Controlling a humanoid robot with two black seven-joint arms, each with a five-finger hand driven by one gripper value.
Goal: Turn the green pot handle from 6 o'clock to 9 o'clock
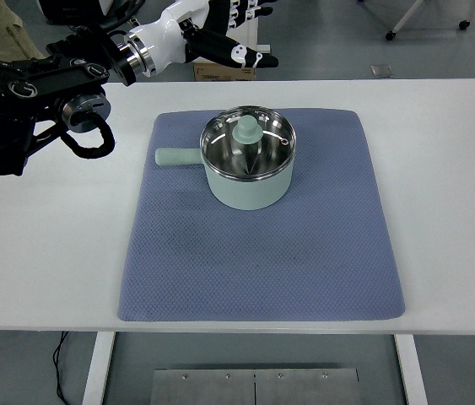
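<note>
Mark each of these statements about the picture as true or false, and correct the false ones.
1. The pot handle points to the picture's left, at 9 o'clock. True.
2. The green pot stands on the bare white table. False: it stands on the blue mat.
3. A glass lid with a green knob covers the pot. True.
4. The left hand grips the handle. False: it is beyond the table's far edge, touching nothing of the pot.
5. The pot lies tipped on its side. False: it stands upright.

Pale green pot [248, 187] with steel-bright inside, blue-grey dimpled mat [262, 253], white table [43, 253].
</note>
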